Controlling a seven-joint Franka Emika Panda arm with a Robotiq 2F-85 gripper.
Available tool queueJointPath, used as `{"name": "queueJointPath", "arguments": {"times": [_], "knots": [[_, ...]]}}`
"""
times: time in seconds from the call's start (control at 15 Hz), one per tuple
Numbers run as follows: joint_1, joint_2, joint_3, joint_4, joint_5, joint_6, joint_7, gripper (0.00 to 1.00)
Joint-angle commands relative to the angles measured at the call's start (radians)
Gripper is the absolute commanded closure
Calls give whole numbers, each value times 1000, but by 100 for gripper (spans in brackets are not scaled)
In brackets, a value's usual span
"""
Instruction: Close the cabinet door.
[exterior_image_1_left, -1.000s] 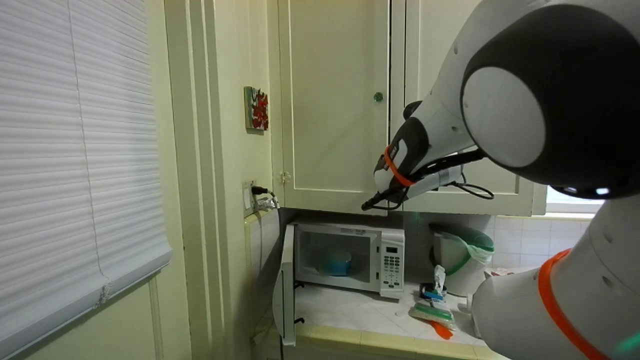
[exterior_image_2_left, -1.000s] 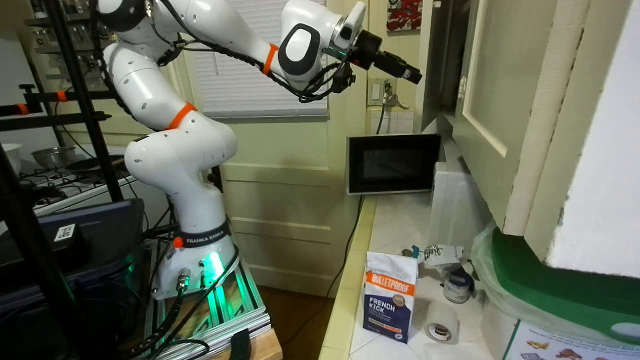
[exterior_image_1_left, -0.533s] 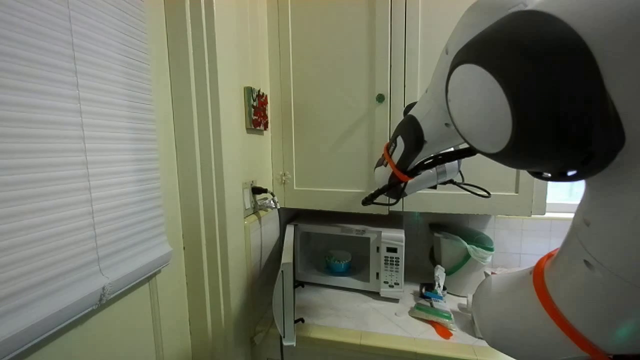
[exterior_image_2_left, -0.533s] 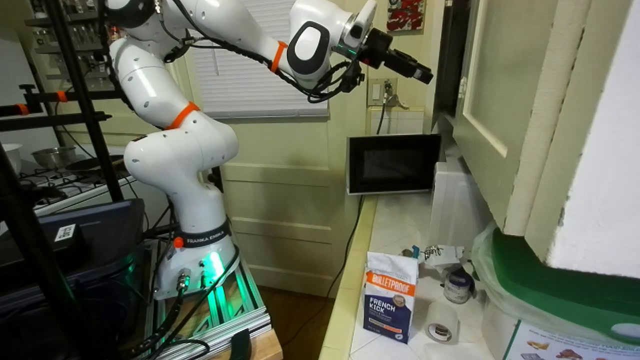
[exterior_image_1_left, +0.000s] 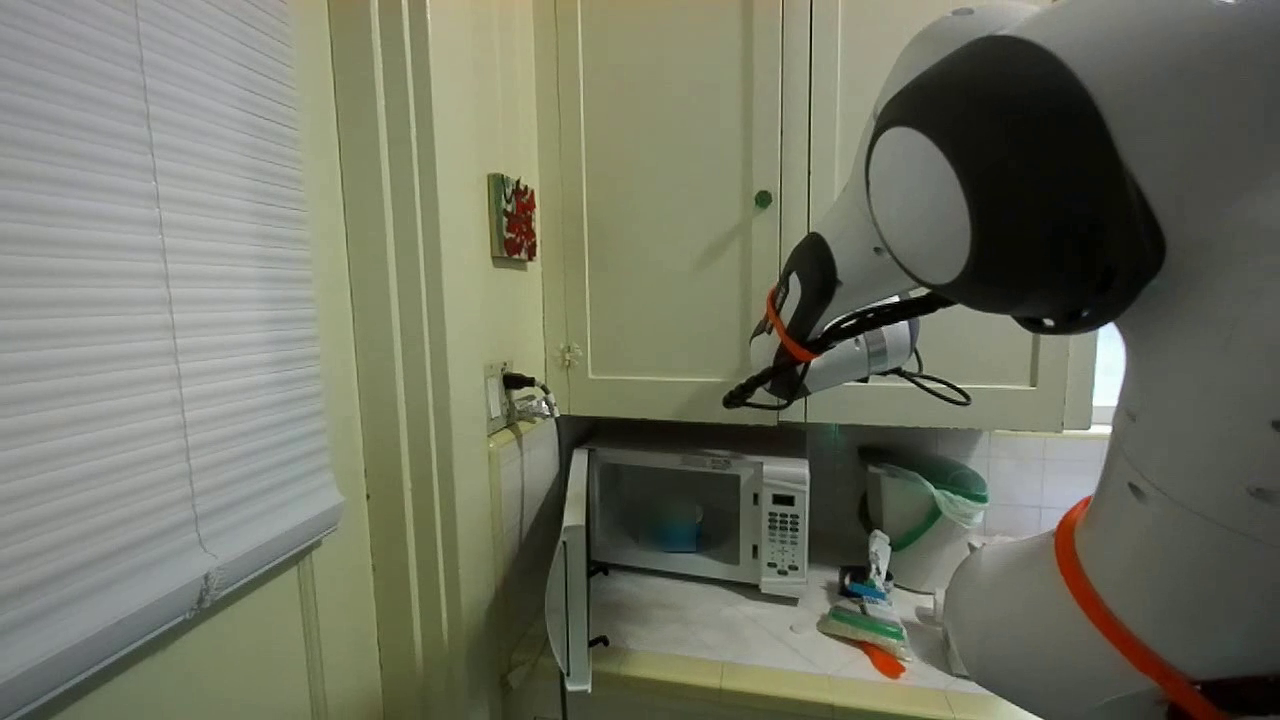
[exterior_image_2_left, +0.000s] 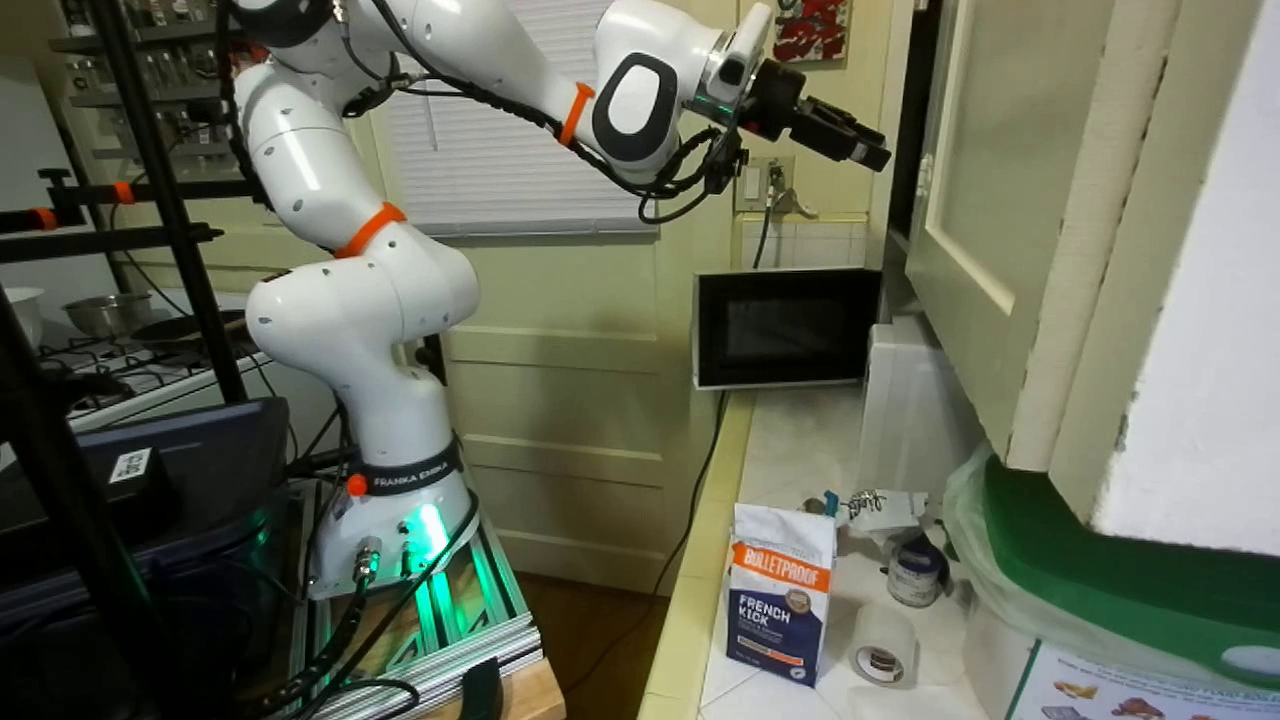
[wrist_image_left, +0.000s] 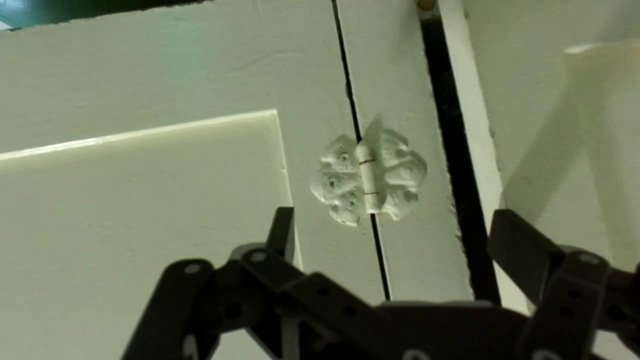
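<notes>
The cabinet door (exterior_image_1_left: 670, 250) is the tall cream panelled door with a green knob (exterior_image_1_left: 763, 199) in an exterior view. In an exterior view the door (exterior_image_2_left: 898, 60) shows nearly edge-on and slightly ajar, with a dark gap beside it. In the wrist view the door (wrist_image_left: 540, 120) is at the right, past a narrow black gap. My gripper (exterior_image_2_left: 876, 157) is at the door's outer face. In the wrist view my gripper (wrist_image_left: 400, 240) is open, nothing between its fingers, with the right finger over the door's edge. I cannot tell whether it touches. The fingers are hidden in an exterior view.
A similar cream door (exterior_image_2_left: 1010, 180) with a painted hinge (wrist_image_left: 370, 180) stands beside the gap. Below, the microwave (exterior_image_1_left: 785, 530) stands with its door (exterior_image_2_left: 788, 328) open. The counter holds a coffee bag (exterior_image_2_left: 780, 595), a tape roll (exterior_image_2_left: 884, 648) and a green-lidded bin (exterior_image_2_left: 1120, 580).
My gripper has moved toward the cabinet. The cabinet door has swung inward with it, and the dark gap has narrowed. The microwave and counter things have not moved.
</notes>
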Motion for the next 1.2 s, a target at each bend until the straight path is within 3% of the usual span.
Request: {"name": "queueJointPath", "arguments": {"times": [0.0, 0.4, 0.67, 0.87, 1.13], "knots": [[-10, -23, 47, 12, 64, -27, 20, 0], [-8, -131, 72, -34, 113, -84, 64, 0], [-16, -204, 83, -30, 98, -267, 140, 0], [56, -200, 49, -11, 56, -410, 168, 0], [90, -153, 43, 17, 0, -370, 180, 0]]}}
